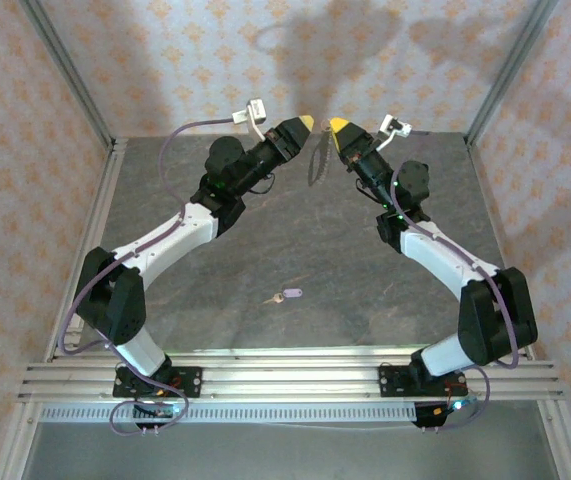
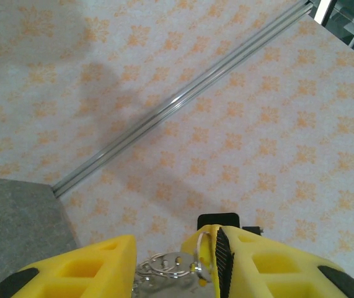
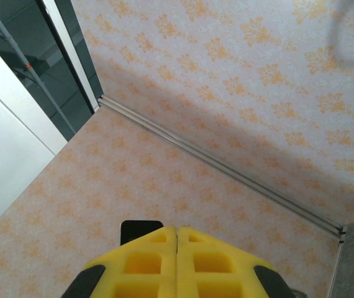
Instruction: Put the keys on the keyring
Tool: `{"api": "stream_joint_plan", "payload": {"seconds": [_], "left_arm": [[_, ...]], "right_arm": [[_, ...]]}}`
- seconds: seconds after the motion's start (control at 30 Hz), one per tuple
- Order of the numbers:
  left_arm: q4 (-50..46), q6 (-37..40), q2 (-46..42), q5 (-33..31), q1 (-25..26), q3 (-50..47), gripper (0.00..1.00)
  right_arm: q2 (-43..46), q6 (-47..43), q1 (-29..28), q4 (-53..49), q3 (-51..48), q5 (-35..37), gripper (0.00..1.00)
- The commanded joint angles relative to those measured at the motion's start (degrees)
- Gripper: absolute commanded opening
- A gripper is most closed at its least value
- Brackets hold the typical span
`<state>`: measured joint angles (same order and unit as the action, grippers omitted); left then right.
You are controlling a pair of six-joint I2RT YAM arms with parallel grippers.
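Lilac at the head and brass-coloured along its short blade, the tiny key (image 1: 287, 295) lies flat on the dark grey, stone-patterned bench (image 1: 265, 240). It is towards the front edge, roughly midway between the two arm bases and well apart from both end effectors.

The thin tan-brown oval keyring (image 1: 315, 160) is off the bench. In the top view it hangs in the air towards the rear, below the tip of the yellow-fingered left end effector (image 1: 306, 123) and just beside the yellow-fingered right end effector (image 1: 338, 125).

In the left wrist view the keyring (image 2: 167, 266) looks like pale metal and sits in the gap between the two yellow fingers. Its fretted fringe of small pieces spans from one finger to the other, and its thin loop lies against the black ribbed pad (image 2: 222, 264) of the finger on the right of that view. The left end effector (image 2: 177, 241) is not yet clamped on the keyring, with its fingers partly apart.

The right end effector (image 3: 175, 231) has its fingers pressed flat together along a single seam.

The white-and-black arms reach up and inward, so the two yellow tips face each other closely without touching. Behind them stands a wall of pale paper with an orange floral pattern (image 1: 265, 50), crossed by a silver metal rail (image 2: 183, 99).
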<state>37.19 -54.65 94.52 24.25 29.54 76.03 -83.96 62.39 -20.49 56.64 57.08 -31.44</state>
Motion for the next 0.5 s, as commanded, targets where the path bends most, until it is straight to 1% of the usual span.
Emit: {"api": "stream_joint_plan", "payload": {"seconds": [0.0,0.47], "left_arm": [[3.6,-1.0,0.4,1.7,0.5,2.1,0.4],[4.5,-1.9,2.5,2.9,0.9,3.2,0.37]], "right_arm": [[-0.3,0.5,-0.5,4.1,0.5,-0.6,0.0],[-1.7,0.6,-1.2,4.5,1.5,-1.0,0.0]]}}
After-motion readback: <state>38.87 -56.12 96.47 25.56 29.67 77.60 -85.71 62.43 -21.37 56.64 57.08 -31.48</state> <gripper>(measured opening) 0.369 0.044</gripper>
